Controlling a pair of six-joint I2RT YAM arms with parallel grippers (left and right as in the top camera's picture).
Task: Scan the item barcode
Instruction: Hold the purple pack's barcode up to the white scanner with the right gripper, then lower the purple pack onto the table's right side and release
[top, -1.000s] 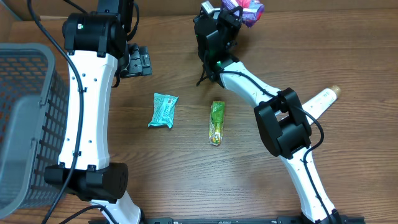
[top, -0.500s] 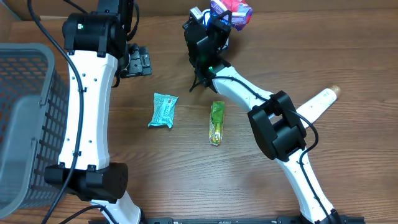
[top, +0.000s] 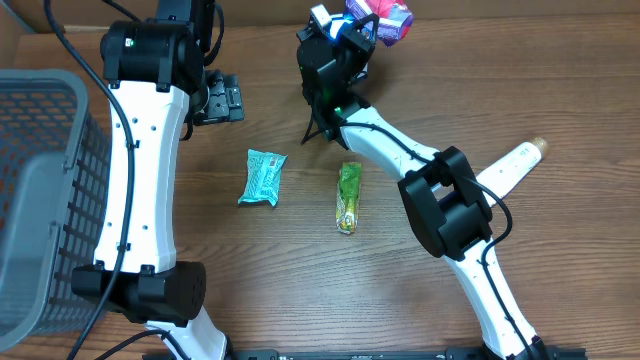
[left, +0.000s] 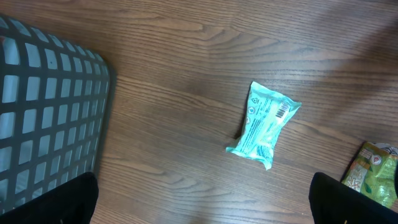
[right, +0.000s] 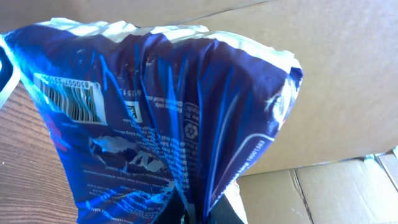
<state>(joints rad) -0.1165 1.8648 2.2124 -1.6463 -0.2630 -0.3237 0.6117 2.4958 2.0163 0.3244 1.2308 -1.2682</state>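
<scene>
Where the arms rise from the near edge of the wooden surface (top: 300, 290), a green snack packet (top: 348, 197) lies closest. A teal packet (top: 262, 177) lies just to its left, apart from it, with its printed code facing up. A white object with a tan tip (top: 518, 160) lies off to the right, and a grey grid basket (top: 60, 150) stands at the left edge. Farther back, the left gripper (left: 205, 202) hangs above the surface with its jaws spread wide, holding nothing. Farthest off, by the cardboard wall (right: 336, 81), the right gripper (right: 198, 211) is pinched tight on a fold of a crumpled blue packet (right: 161, 124). The packet is lifted off the surface, and its barcode (right: 69, 99) faces the wrist camera.
</scene>
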